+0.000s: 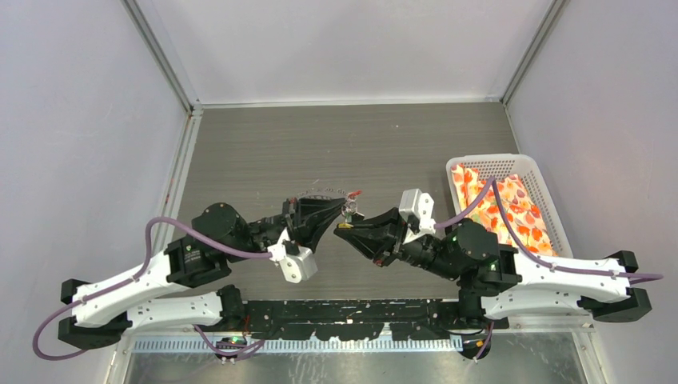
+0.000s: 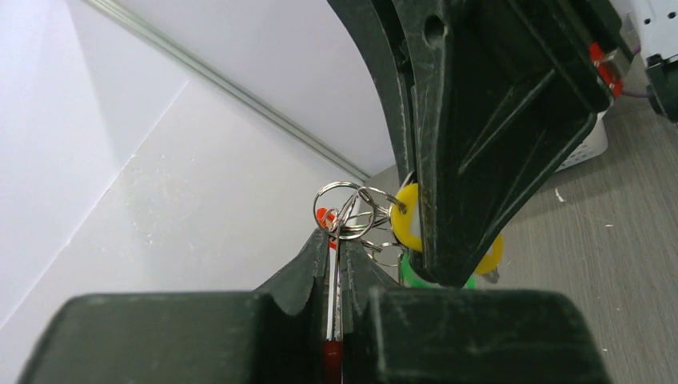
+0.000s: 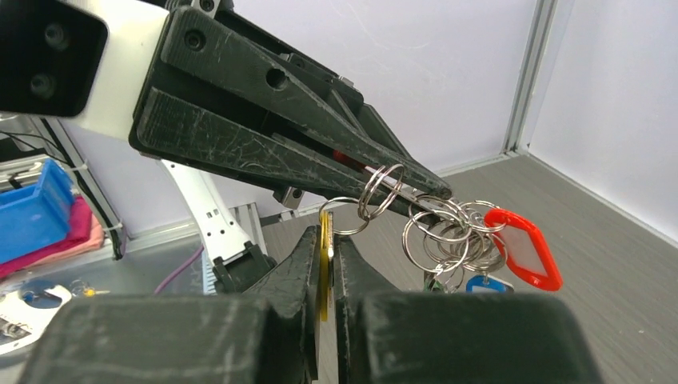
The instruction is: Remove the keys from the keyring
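Both grippers meet above the table's middle. My left gripper (image 1: 345, 210) (image 2: 336, 236) is shut on a thin grey metal strand with a short red section, the keyring (image 2: 333, 288). A bunch of small split rings (image 3: 448, 232) hangs at its tips, carrying a red tag (image 3: 524, 244), a blue tag (image 3: 488, 284) and a green tag (image 2: 416, 272). My right gripper (image 1: 342, 227) (image 3: 324, 232) is shut on the yellow-tagged key (image 3: 325, 256) (image 2: 408, 216), which is linked by a ring to the bunch. The key blades are mostly hidden.
A white basket (image 1: 512, 162) holding a floral cloth (image 1: 504, 204) stands at the right, close to my right arm. Enclosure walls and metal posts ring the table. A blue bin (image 3: 32, 208) sits off the table's near side.
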Robot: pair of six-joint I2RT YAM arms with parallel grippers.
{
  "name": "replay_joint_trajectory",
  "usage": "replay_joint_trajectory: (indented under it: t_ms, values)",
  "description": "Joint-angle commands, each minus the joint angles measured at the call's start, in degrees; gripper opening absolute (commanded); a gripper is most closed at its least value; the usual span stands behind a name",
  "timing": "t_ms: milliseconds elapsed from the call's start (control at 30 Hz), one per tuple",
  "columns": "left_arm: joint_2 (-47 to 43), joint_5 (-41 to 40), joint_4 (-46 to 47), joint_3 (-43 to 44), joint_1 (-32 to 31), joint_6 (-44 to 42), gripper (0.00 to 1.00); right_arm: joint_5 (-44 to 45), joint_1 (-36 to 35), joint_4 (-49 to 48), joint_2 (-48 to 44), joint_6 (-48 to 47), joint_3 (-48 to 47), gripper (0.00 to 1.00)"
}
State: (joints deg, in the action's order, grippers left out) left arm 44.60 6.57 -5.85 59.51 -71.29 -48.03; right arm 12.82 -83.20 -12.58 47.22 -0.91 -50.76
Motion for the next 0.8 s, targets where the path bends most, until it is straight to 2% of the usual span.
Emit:
replay_joint_trajectory:
  t_ms: [0, 267, 500, 767]
  values:
    - [-1.94, -3.07, 7.46, -1.40, -0.54, -2.05, 0.00, 2.30, -0.33, 5.87, -1.24, 4.32, -4.73, 0.04]
    - [-3.41, -3.52, 8.92, -3.22, -1.17, -3.54, 0.00, 3.49, -0.38, 21.66, 0.12, 7.01, -13.62, 0.01]
    - [-4.52, -3.78, 7.01, -2.93, -2.28, -4.80, 0.01, 1.80, -0.36, 42.51, 7.64, 7.42, -29.98, 0.01]
    - [-4.79, -3.98, 3.38, -1.84, -3.71, -6.59, 0.00, 0.15, -0.23, 55.24, 14.60, 8.61, -40.97, 0.01]
